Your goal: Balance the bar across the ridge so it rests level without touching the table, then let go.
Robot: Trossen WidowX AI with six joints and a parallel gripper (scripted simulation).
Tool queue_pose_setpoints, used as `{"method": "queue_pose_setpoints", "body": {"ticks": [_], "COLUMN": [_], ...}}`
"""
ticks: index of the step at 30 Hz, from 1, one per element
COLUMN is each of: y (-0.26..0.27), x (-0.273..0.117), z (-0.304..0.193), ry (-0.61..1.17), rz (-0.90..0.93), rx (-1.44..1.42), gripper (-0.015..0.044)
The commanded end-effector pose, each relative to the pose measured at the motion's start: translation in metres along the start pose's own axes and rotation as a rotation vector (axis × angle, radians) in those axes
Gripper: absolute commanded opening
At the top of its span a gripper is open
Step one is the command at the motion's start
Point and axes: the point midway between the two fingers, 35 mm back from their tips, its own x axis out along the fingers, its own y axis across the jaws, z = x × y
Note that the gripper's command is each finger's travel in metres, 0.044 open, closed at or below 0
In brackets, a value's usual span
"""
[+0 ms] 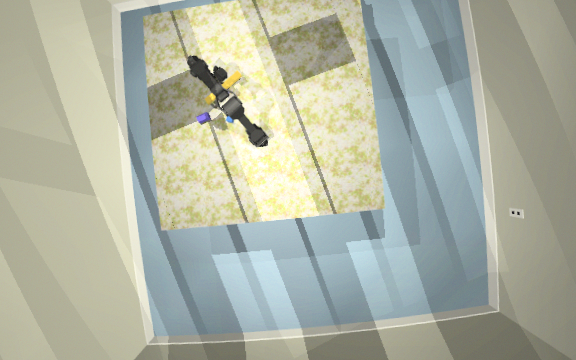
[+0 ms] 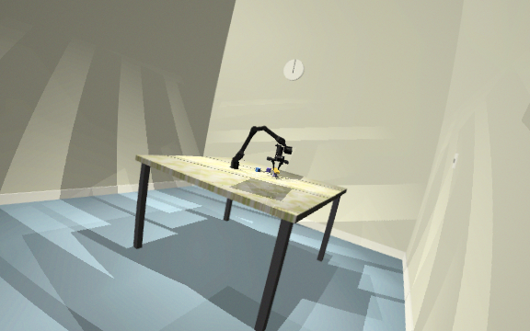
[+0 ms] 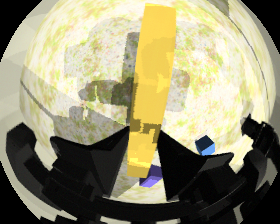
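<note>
Mottled table (image 1: 288,170), purple block (image 1: 203,118)

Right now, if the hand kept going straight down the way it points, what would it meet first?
The hand, clamped on the long yellow bar, points down at the speckled yellow table top. The small purple block lies off to the side of the fingers, so probably the table first; depth is unclear.

yellow bar (image 3: 151,90), black fingers, purple block (image 1: 203,117), mottled yellow-green table (image 1: 348,165)
</note>
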Motion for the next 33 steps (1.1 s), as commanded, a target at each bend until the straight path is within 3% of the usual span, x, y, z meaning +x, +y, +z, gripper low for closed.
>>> {"method": "queue_pose_setpoints", "body": {"ticks": [1, 31, 33], "y": [-0.0001, 0.0, 0.0], "x": [0.0005, 0.0, 0.0], "z": [0.0002, 0.0, 0.0], "ry": [-0.002, 0.0, 0.0], "rz": [-0.002, 0.0, 0.0], "rx": [0.003, 0.0, 0.0], "gripper": [0.0, 0.0, 0.0052]}}
